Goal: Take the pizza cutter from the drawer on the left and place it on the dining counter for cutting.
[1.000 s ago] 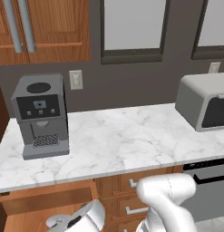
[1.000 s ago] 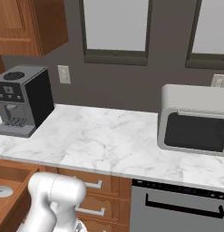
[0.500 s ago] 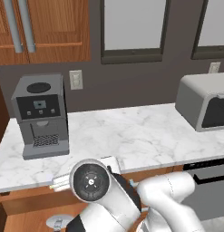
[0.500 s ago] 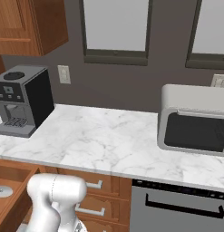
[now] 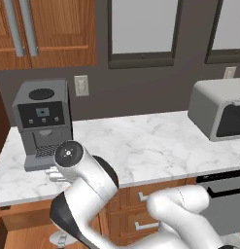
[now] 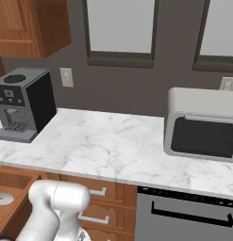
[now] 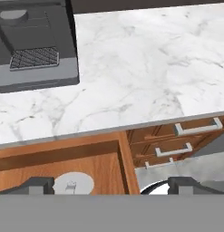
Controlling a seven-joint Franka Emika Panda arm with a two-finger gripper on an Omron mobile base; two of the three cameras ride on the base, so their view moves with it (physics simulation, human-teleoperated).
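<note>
The drawer (image 7: 54, 156) stands pulled out below the marble worktop, its wooden floor bare but for one thing. A round silver wheel lies in it, the pizza cutter (image 7: 73, 183); its handle is not clear to see. That wheel also shows in the drawer (image 6: 16, 186) as the pizza cutter (image 6: 2, 199), and beside my arm as the pizza cutter (image 5: 58, 238). My gripper (image 7: 112, 186) hangs above the drawer's right end, open, with nothing between its fingertips (image 7: 37, 185). The cutter lies near the left fingertip. The dining counter is out of view.
A grey coffee machine (image 5: 41, 121) stands at the left of the marble worktop (image 5: 150, 146), directly behind the drawer. A microwave (image 6: 203, 124) sits at the right. Narrower stacked drawers (image 7: 186, 140) lie right of the open drawer, with a dishwasher front (image 6: 184, 216) beyond.
My arm's wrist has swung up and to the left, and now stands in front of the coffee machine in the left base view. The gripper has stayed open.
</note>
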